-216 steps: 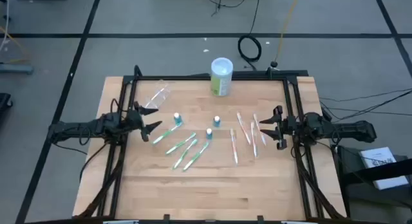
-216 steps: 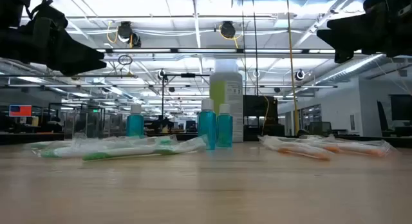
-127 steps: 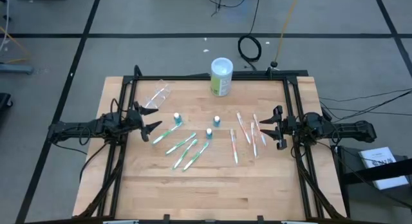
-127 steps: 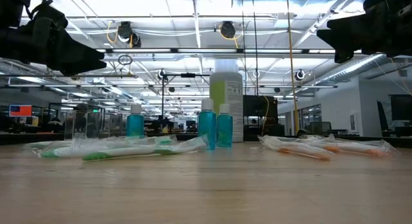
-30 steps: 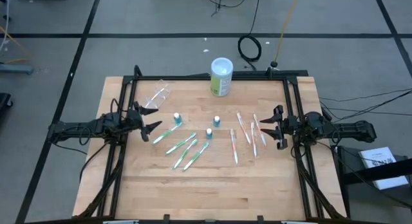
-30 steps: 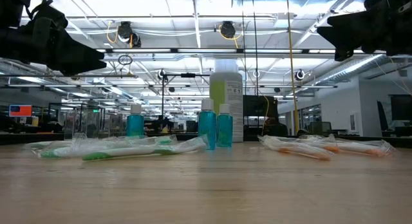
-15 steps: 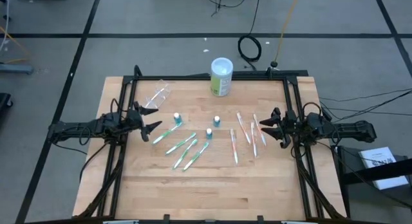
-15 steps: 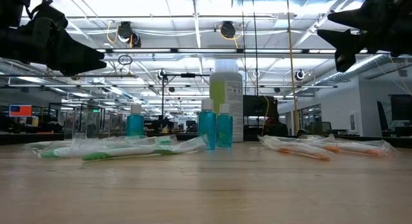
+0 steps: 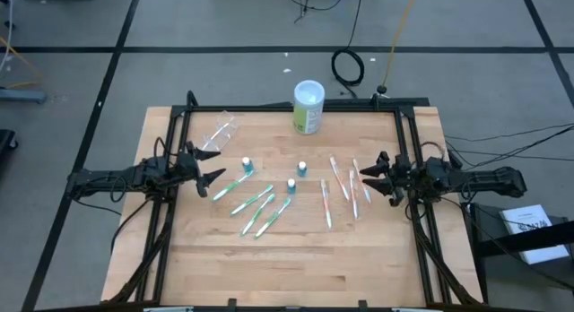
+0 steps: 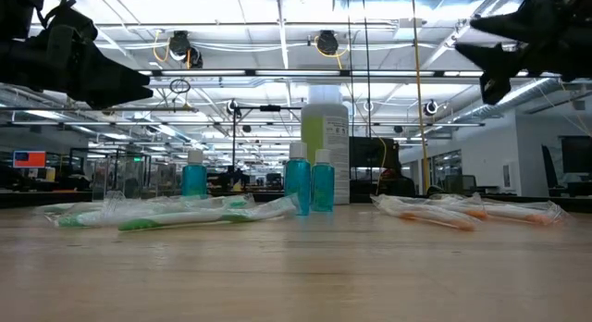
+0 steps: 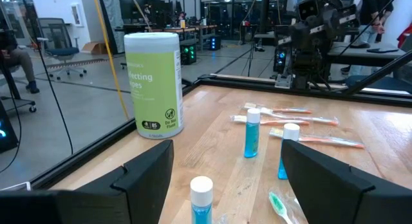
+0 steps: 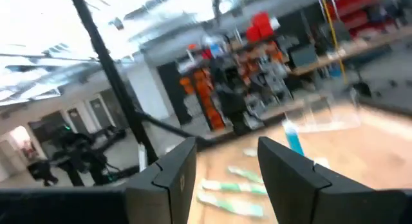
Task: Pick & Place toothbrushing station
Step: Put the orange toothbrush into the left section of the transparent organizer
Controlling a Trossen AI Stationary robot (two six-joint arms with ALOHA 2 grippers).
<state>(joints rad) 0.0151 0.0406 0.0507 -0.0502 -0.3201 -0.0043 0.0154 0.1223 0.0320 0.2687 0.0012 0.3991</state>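
Fingers of both grippers spread, nothing held. Right gripper (image 9: 369, 183) has turned in place since half a second ago, now just beside the pinkish toothbrushes (image 9: 343, 190); probably the first reach. Left gripper (image 9: 208, 167) unmoved, by the teal tube (image 9: 246, 165). Green toothbrushes (image 9: 260, 210) beside it. Beyond the tube, the clear cup (image 9: 218, 135) appears tipped over. Nothing placed yet.

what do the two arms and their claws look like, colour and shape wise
Both arms are black or very dark, built of slim jointed segments. The left claw and the right claw each carry two tapered dark fingers. Up close, the fingers are broad, flat, matte wedges. No markings or coloured cables show on them.
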